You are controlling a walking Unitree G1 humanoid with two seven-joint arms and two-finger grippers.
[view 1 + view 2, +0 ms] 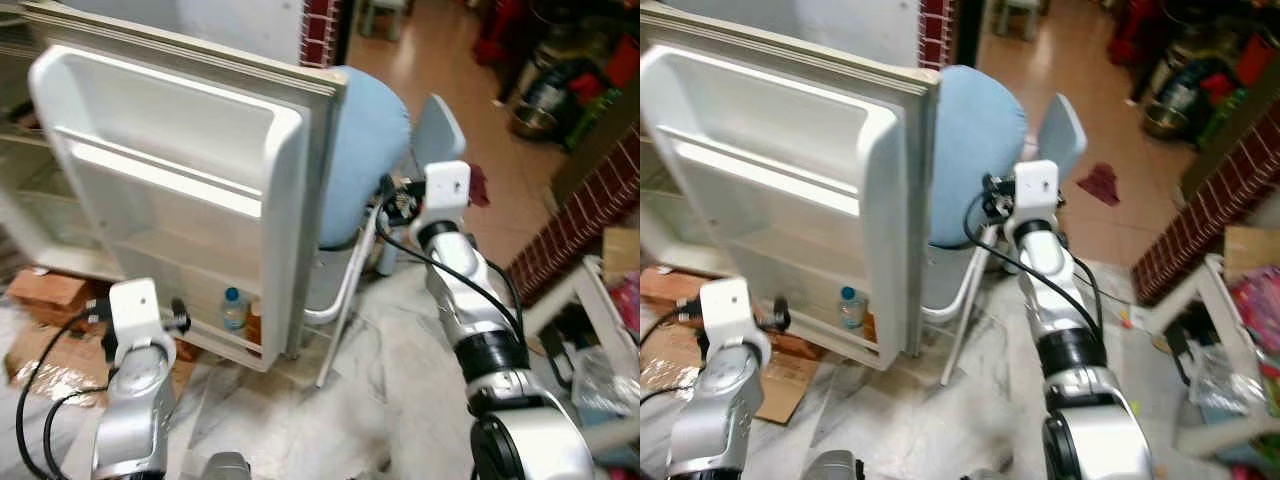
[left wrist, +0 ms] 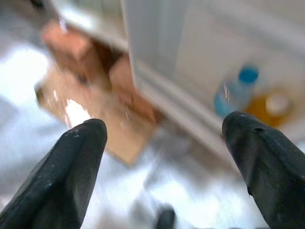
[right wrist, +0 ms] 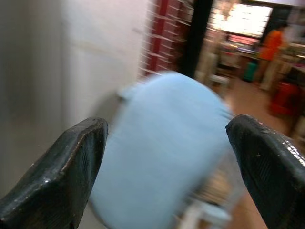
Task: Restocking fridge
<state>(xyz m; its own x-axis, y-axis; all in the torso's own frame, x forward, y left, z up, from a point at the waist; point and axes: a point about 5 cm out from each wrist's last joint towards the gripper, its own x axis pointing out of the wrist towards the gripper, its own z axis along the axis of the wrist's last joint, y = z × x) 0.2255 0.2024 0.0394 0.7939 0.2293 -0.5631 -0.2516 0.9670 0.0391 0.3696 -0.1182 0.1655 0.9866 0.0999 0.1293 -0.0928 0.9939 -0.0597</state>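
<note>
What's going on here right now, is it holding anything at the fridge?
Nothing is held. The fridge door stands open, with a blue-capped bottle and an orange jar on its bottom shelf. The left end effector is open, low near that shelf, above the cardboard on the floor. The right end effector is open too, raised toward the light blue chair behind the door's outer edge.

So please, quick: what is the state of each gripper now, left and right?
Left gripper: open, holding nothing, pointed at the lower edge of the fridge door.
Right gripper: open, holding nothing, facing the blue chair.
</note>
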